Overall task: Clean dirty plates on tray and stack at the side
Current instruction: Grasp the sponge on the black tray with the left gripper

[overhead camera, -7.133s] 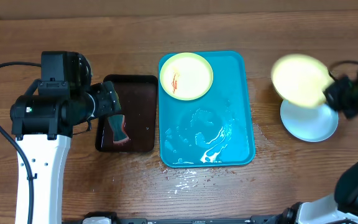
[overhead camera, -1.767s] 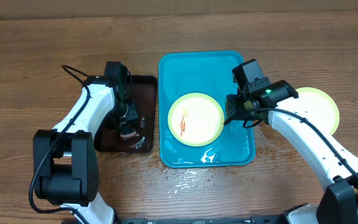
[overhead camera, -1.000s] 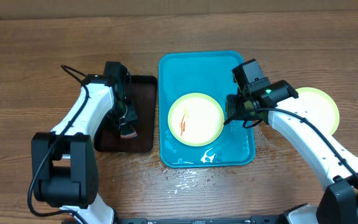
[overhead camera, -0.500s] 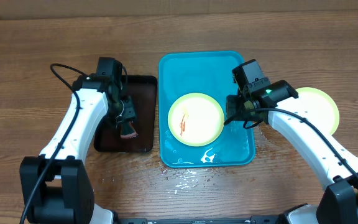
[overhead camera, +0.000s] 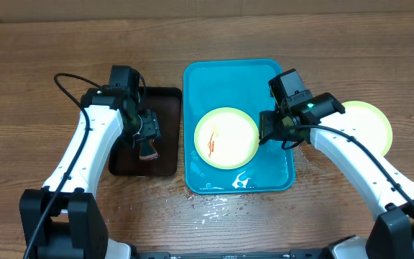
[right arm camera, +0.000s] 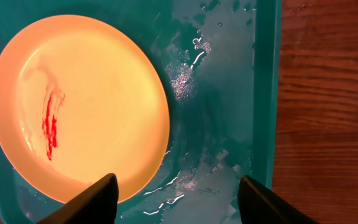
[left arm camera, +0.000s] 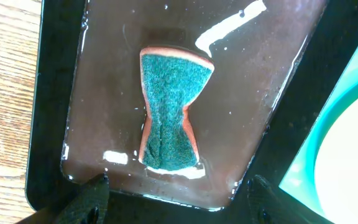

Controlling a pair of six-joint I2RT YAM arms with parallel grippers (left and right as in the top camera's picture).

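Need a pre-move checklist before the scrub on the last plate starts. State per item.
1. Left tool open and empty: ok.
2. Sponge lying flat and free in the dark tray, ahead of the left tool: ok.
3. Right tool open, gripping nothing: ok.
4. Plate flat on the blue tray, face up: ok.
5. Plate clean: not ok, red smear on it.
6. Right tool clear of the plate rim: cannot tell.
7. Side stack on the table beyond the tray, ready to receive: ok; plate count cannot tell.
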